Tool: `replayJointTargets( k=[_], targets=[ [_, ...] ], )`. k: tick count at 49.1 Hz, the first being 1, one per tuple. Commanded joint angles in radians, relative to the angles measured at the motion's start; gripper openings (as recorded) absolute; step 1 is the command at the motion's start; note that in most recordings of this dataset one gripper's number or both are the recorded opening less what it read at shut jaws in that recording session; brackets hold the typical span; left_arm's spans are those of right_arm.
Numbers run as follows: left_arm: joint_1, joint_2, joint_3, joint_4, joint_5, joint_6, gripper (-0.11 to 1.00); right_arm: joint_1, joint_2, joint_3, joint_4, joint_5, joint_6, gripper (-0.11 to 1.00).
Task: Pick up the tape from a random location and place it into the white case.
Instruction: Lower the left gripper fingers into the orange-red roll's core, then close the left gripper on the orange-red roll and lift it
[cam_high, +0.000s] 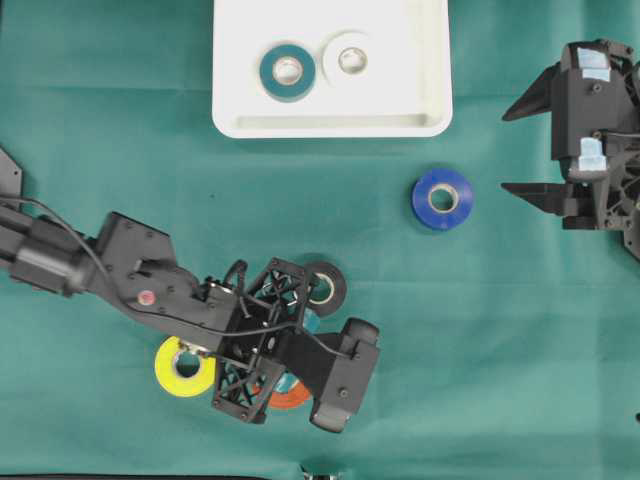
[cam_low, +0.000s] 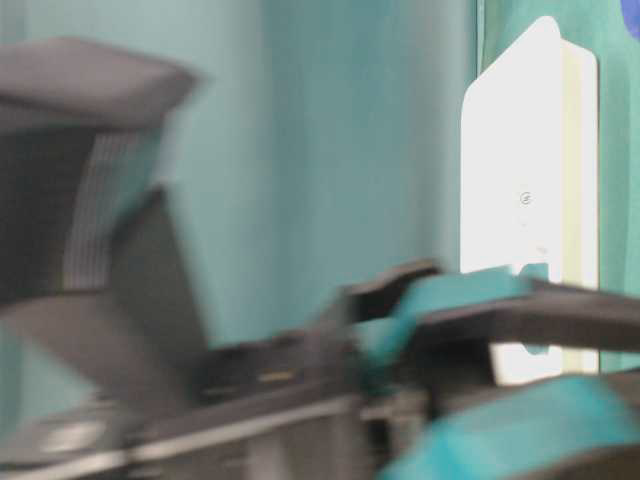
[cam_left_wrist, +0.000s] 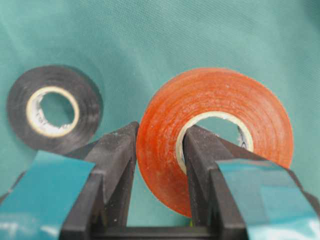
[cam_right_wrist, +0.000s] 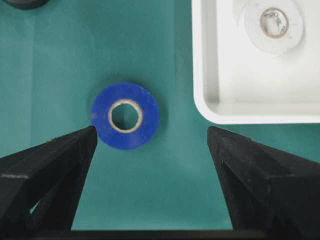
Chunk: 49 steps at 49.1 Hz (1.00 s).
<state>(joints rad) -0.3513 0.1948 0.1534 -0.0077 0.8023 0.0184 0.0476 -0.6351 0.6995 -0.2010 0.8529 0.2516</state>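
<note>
Two rolls already sit in the white case, and the left gripper is clamped on the orange tape down by the black roll, so next up is probably carrying it over while the right gripper hangs wide open.

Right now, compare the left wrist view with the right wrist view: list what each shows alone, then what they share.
Left wrist only: the left hand shut on the orange tape roll, one finger through its core.

Right wrist only: the open right hand, the blue tape roll, the white case holding a white tape roll.

Shared: the green cloth and, it seems, the black tape roll.
</note>
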Motion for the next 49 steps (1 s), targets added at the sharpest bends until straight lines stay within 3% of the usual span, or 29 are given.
replayJointTargets(
  k=[1, 49],
  targets=[
    [-0.003, -0.061, -0.055, 0.002, 0.055, -0.002, 0.24, 0.002, -0.005, -0.017, -0.002, -0.003, 0.002, 0.88],
    [-0.058, -0.186, -0.313, 0.002, 0.336, -0.002, 0.24, 0.002, -0.005, -0.017, 0.0, -0.003, 0.0, 0.88]
  ],
)
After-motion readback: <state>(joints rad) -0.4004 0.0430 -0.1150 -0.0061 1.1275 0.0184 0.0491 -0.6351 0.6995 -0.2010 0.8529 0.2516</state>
